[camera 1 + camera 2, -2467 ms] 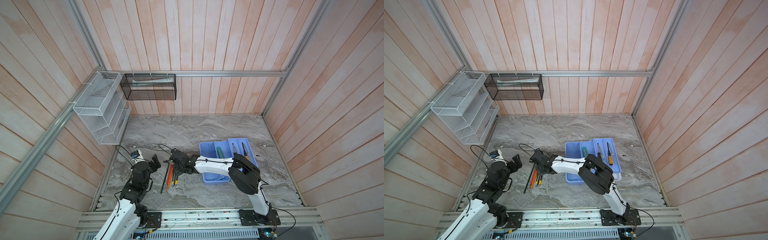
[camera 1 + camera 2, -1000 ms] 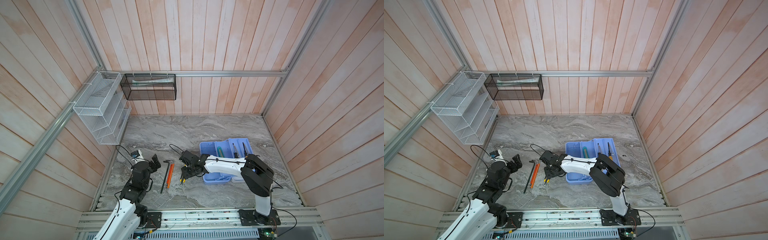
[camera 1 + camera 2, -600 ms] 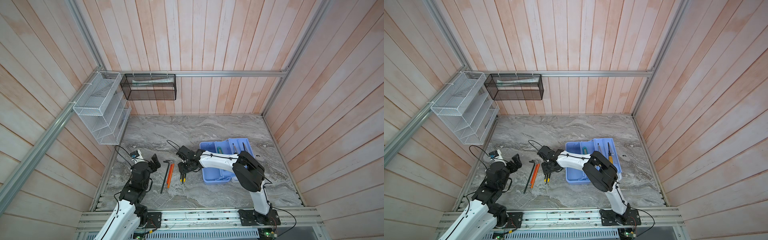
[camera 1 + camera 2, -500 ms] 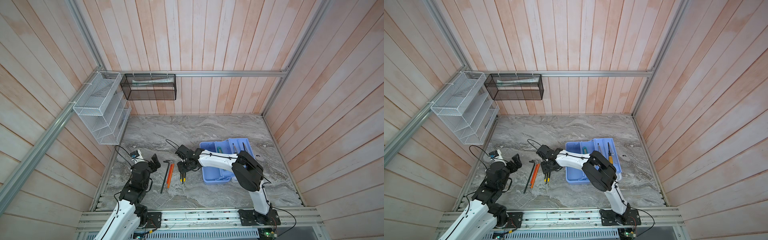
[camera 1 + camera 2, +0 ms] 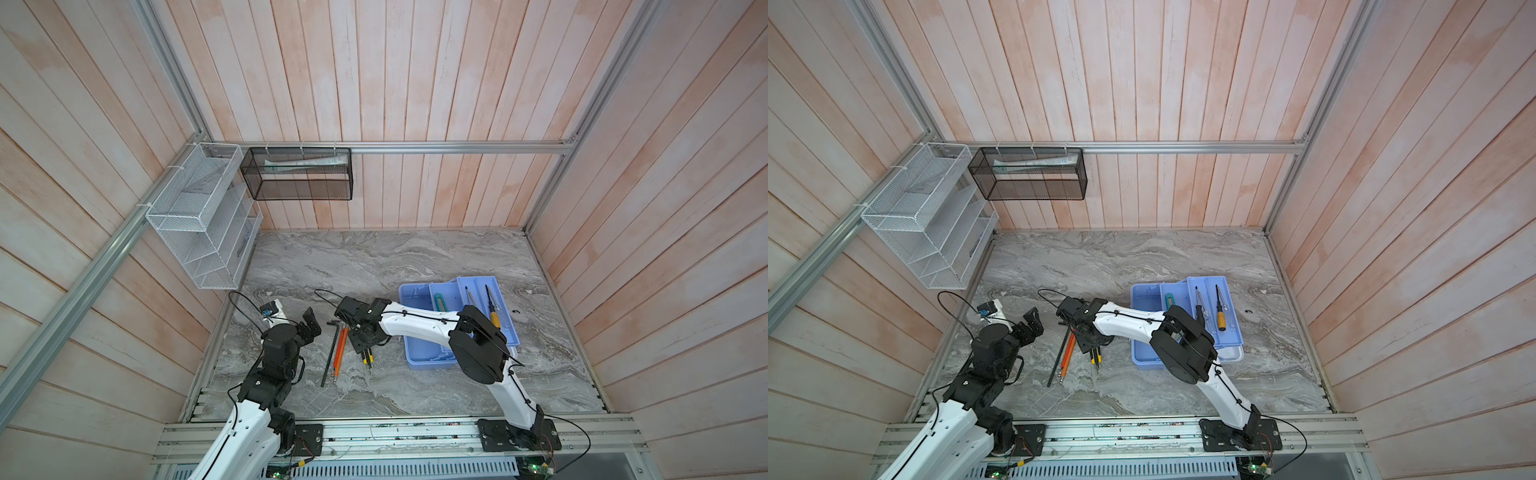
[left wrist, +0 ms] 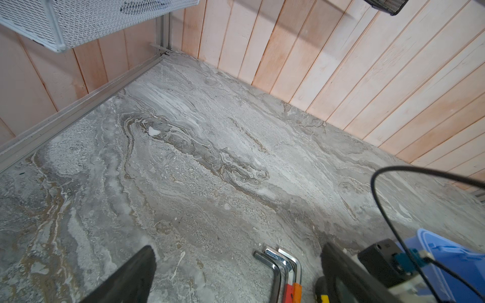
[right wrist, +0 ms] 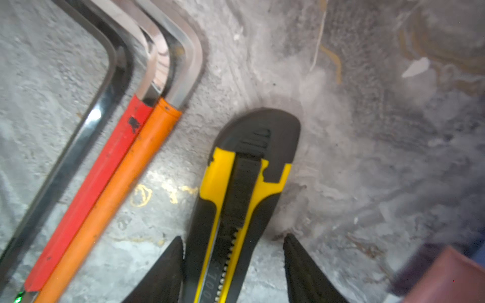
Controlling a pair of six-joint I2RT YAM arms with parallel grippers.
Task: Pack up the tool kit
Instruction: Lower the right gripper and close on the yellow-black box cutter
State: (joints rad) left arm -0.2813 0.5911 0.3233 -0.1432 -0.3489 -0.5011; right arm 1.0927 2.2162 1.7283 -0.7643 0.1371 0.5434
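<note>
Partly legible lettering along utility knife (image 7: 237, 183)

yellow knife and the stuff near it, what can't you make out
Yellow knife: one end is cut off by the edge of the right wrist view; in both top views the right gripper covers most of it.
Its lettering: blurred and cut off there.
Blue box: the right arm hides part of its inside in both top views.
Hex keys: too small in the top views to tell their sizes.
</note>
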